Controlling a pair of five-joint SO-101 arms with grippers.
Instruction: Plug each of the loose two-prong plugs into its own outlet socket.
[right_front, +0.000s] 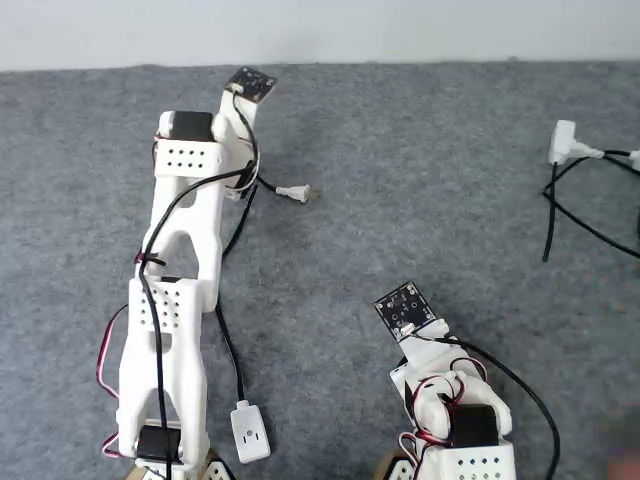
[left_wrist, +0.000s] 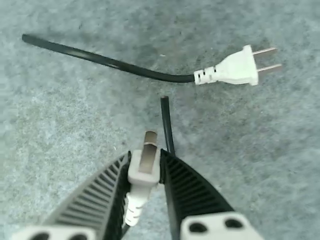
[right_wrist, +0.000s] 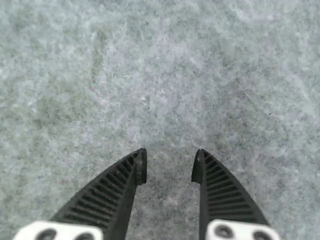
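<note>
Left fingers (left_wrist: 107, 192) pinch white plug (left_wrist: 143, 172), metal prong protruding past fingertips.

**Hidden under arms, cut off at the edges**

In the high view the left arm (right_front: 180, 250) covers its own jaws and part of the socket cord (right_front: 229, 352) that runs up from the outlet socket (right_front: 249, 432). The loose plug (right_front: 295, 192) is too small for its prongs to be told apart. Near the right edge, the white block (right_front: 563, 142) is too small to tell plug from socket, and its cables (right_front: 550, 225) run out of frame. The right arm (right_front: 455, 425) is cut off by the bottom edge. In the left wrist view the held plug (left_wrist: 144, 172) sits half buried between the jaws, its prongs edge-on so that one hides the other. A black cord (left_wrist: 166, 125) disappears behind one jaw.
</note>
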